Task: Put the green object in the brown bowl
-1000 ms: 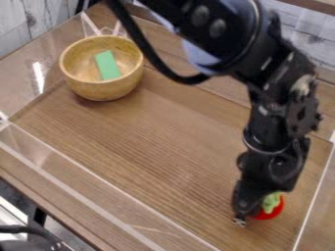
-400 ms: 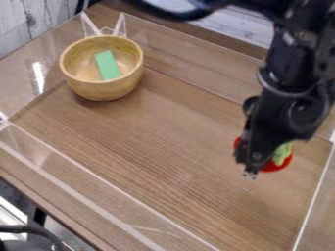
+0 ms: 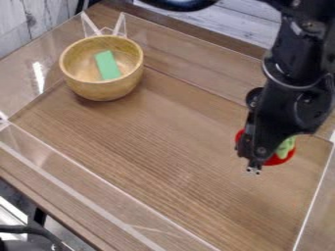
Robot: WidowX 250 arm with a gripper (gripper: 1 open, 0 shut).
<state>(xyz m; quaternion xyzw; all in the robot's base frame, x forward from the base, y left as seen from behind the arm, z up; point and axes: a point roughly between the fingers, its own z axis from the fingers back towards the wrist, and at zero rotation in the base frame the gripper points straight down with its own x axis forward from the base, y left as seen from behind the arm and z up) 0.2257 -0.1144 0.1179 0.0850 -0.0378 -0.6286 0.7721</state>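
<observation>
Carrying a red-and-green object (image 3: 276, 149) above the worktop (image 3: 144, 137)
Tool (image 3: 257, 162) partly closed on it, well apart from brown bowl (image 3: 102, 69), raised for clearance.

Lying across most of the view: a wooden table (image 3: 144, 137) with long straight grain. Standing along the table's edges: low clear plastic walls (image 3: 53, 162), catching pale glare. Showing beyond the table's far edge: whitish wooden planks (image 3: 39, 15). Falling evenly over the table: soft light, casting faint shadows.
</observation>
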